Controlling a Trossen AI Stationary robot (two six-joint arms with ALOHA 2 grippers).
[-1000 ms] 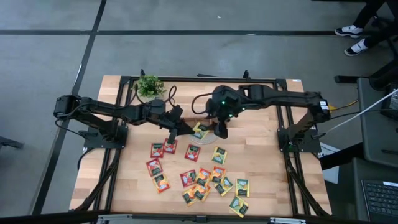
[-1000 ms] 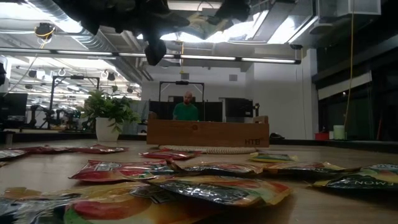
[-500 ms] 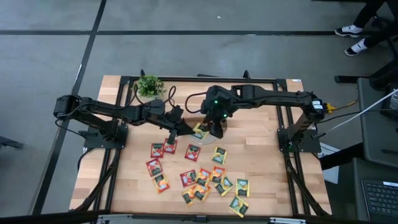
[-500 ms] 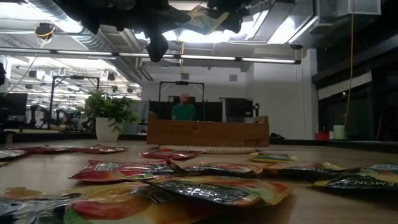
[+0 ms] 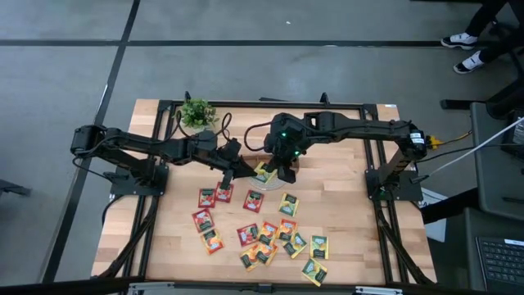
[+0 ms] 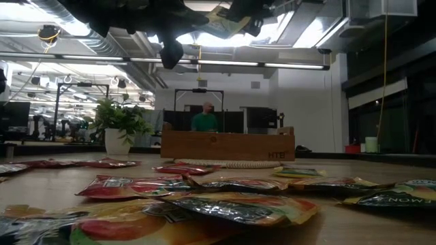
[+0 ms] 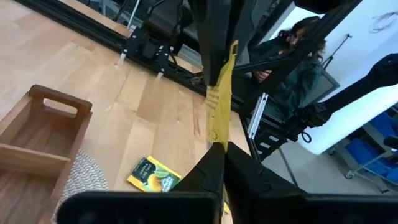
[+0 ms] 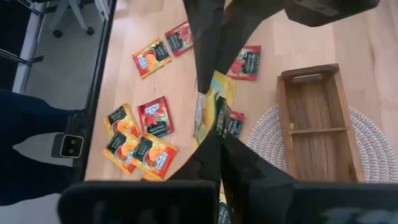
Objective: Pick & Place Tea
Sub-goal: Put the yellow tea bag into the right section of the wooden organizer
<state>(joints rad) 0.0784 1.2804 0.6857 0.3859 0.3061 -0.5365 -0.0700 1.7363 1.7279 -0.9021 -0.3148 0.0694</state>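
Pale plank table (image 5: pixel 344 213); flat yellow-green foil sachet (image 5: pixel 264 172) pinched between both arms' closed fingers (image 8: pixel 211 149), above scattered sachets (image 5: pixel 270 238).

Wooden tray (image 5: pixel 260 161) mostly under arms

Count: 2 arms; 1 wooden tray (image 8: pixel 314 119), two compartments; 1 round woven mat (image 8: pixel 367 137); 1 potted plant (image 5: pixel 196 113); roughly 18 tea sachets (image 5: pixel 253 201), exact count unclear where overlapping.
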